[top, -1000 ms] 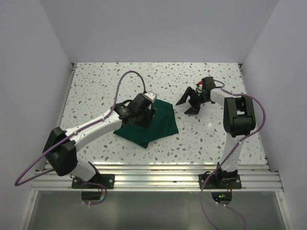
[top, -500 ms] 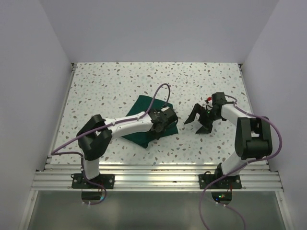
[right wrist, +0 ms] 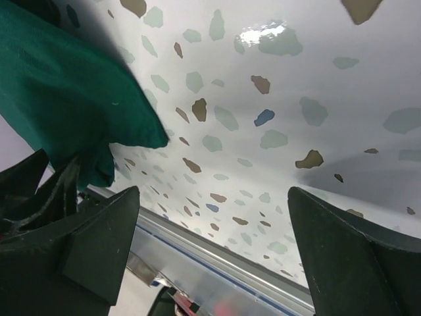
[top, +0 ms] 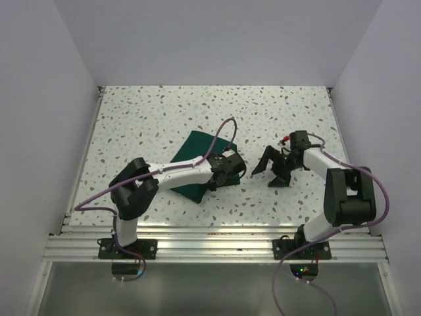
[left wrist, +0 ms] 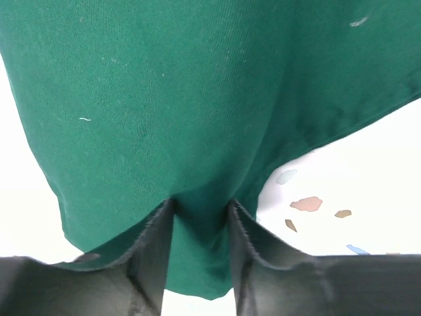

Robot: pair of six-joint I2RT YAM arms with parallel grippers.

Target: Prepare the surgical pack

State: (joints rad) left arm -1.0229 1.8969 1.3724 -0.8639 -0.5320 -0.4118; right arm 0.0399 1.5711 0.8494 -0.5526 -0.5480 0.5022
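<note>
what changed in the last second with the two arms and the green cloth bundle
The left gripper swung from above the dark green folded cloth bundle to its right-hand corner in the top view, where it is closing on a fold. The bundle's outline shifted. The right gripper moved nearer the arm bases. It stays open and empty, apart from the bundle.

bright, even light | soft shadows | tabletop [right wrist: 270, 33] glare
</note>
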